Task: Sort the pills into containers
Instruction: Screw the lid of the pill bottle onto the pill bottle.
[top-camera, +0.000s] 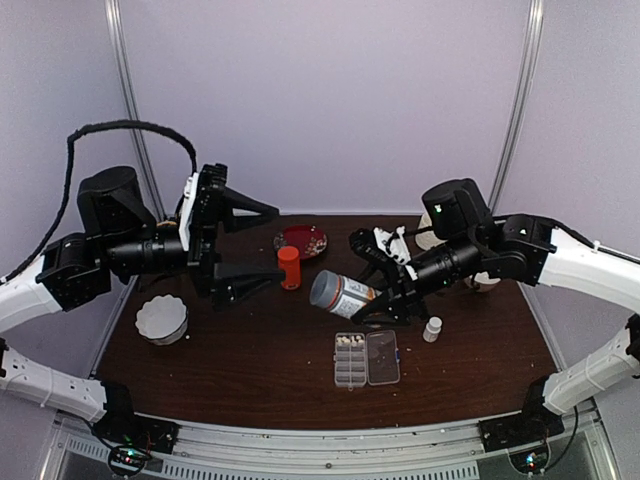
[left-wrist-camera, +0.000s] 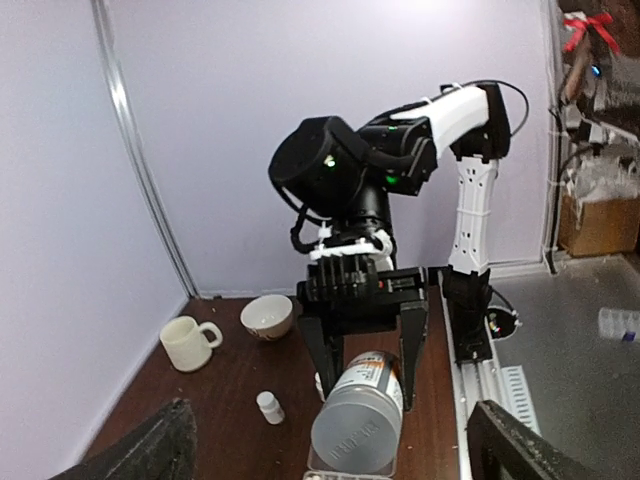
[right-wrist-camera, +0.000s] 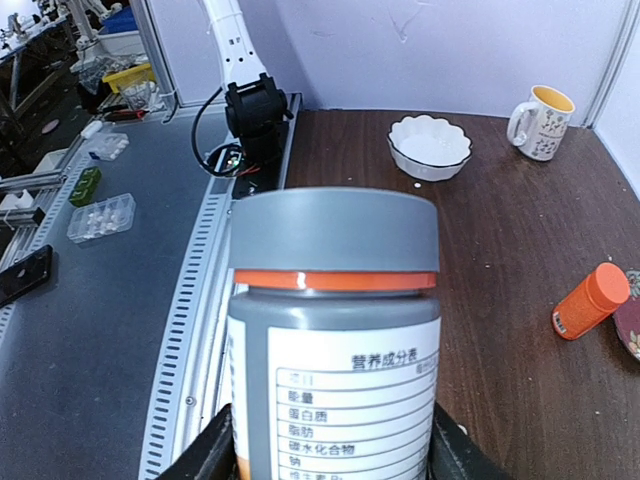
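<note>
Right gripper (top-camera: 362, 285) pinches a tilted grey-capped bottle (top-camera: 335, 293), organiser box (top-camera: 366, 358) well below its fingertips; left gripper (top-camera: 276, 242) gapes wide, orange bottle (top-camera: 289, 267) on the table far below it.

Three views, one bottle (top-camera: 340, 293)
You look down from behind; left wrist faces the right pincer (left-wrist-camera: 368, 395) head-on; right wrist sits just behind its bottle, seen in all.

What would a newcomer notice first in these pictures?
The big grey-capped bottle, held tilted in the right gripper above mid-table, dominates the right wrist view. Just nearer the arm bases lies the open clear organiser box, with pale pills in its far compartments. The left gripper gapes wide open high above the level of the small orange bottle.
</note>
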